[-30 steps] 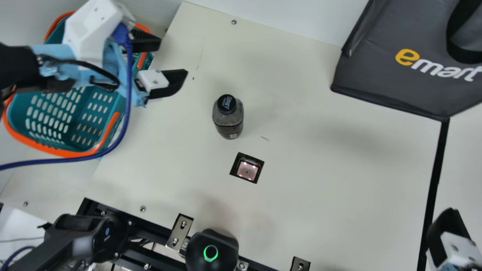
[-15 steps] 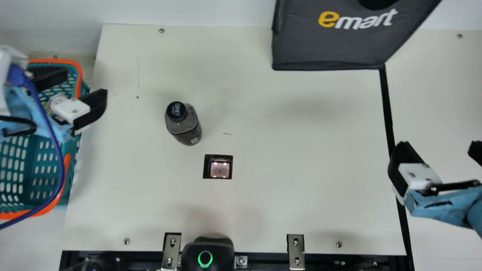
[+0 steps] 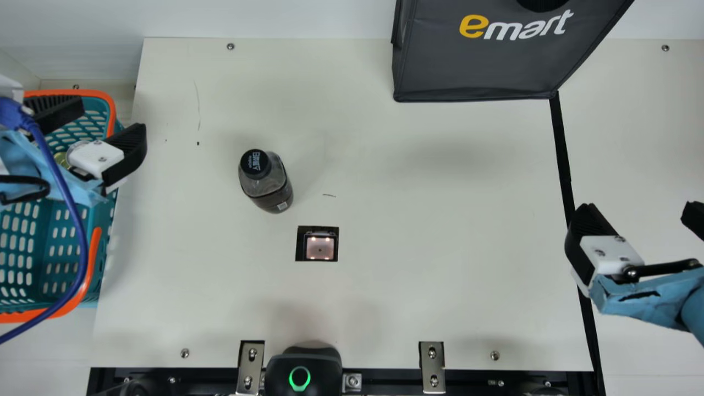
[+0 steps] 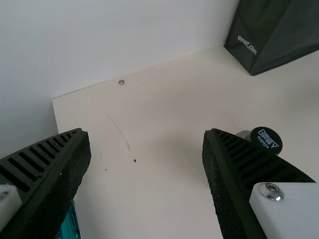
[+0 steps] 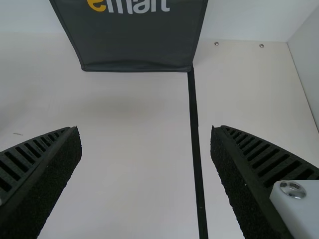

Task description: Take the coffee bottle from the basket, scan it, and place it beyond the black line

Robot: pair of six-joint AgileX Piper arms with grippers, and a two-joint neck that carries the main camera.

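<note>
Jaws of left gripper [image 3: 113, 116] sit wide apart over basket [image 3: 33, 275] and its table-side edge, arm coming in from the left. Right gripper [image 3: 641, 209] also has jaws wide, black line [image 3: 560, 143] running between them in the right wrist view. Coffee bottle [image 3: 267, 184] stands upright on the table [image 3: 418, 209], right of left jaws and a bit nearer the robot's base, well apart from both pairs; cap [image 3: 256, 163] black with pale print, body see-through grey, dark in the lower part, small pale label patch. Left wrist view: cap peeks out past one finger. Scanner window [image 3: 320, 247] lit, between both pairs, just nearer the base than bottle. Dark bag [image 3: 484, 66] beyond right jaws and to their left, at line's far end. Blue cable [image 3: 69, 192] crosses over basket, beside left jaws; greenish item [image 3: 61, 159] partly hidden beneath them.
</note>
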